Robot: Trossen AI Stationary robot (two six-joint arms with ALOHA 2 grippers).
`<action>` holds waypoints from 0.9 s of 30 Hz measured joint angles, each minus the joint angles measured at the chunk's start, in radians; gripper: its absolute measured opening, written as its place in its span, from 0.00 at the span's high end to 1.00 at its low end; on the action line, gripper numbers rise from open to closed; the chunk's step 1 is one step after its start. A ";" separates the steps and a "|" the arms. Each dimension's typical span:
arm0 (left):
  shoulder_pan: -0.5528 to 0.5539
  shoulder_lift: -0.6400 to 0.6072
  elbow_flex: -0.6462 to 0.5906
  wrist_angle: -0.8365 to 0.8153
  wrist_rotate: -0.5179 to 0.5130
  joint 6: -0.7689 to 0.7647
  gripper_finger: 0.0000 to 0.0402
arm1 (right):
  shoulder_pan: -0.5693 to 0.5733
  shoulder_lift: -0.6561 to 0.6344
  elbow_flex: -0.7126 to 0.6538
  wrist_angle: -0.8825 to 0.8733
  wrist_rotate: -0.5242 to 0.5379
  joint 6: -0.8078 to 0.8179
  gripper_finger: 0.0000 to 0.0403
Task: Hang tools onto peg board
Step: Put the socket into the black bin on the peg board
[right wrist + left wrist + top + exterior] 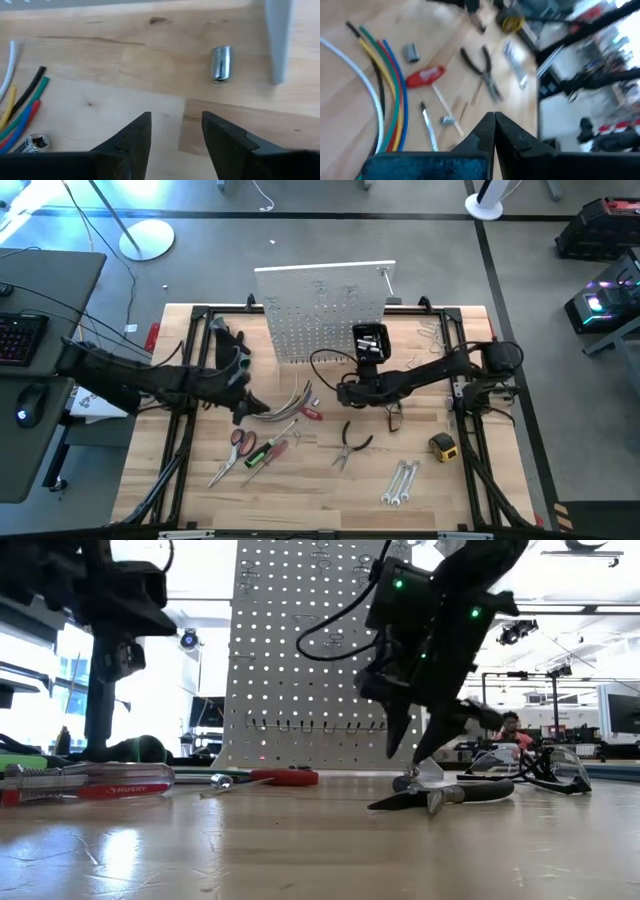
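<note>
The white peg board (325, 310) stands upright at the table's far side. The tools lie on the wooden table: red-handled scissors (240, 442), a green-handled screwdriver (262, 452), black-handled pliers (350, 445), silver wrenches (400, 480) and a yellow tape measure (443, 445). My left gripper (494, 120) is shut with nothing in it, above the table's left part near the cable bundle (285, 405). My right gripper (176, 122) stands open, slanting down over bare wood in front of the board, near a small silver socket (220, 62).
A curved bundle of coloured cables (390, 95) lies between the two grippers. A red-handled screwdriver (90, 780) lies toward the near edge. Clear safety glasses (560, 768) sit right of my right gripper. A black metal frame (180, 440) borders the table.
</note>
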 joint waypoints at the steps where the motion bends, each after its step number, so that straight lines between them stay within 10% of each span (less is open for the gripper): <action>1: 0.000 -0.012 -0.015 0.013 -0.010 -0.006 1.00 | -0.003 -0.011 0.000 -0.022 -0.001 -0.001 0.58; 27: -0.001 0.089 -0.076 0.075 0.006 -0.010 1.00 | -0.163 0.015 0.000 0.006 -0.034 -0.179 0.46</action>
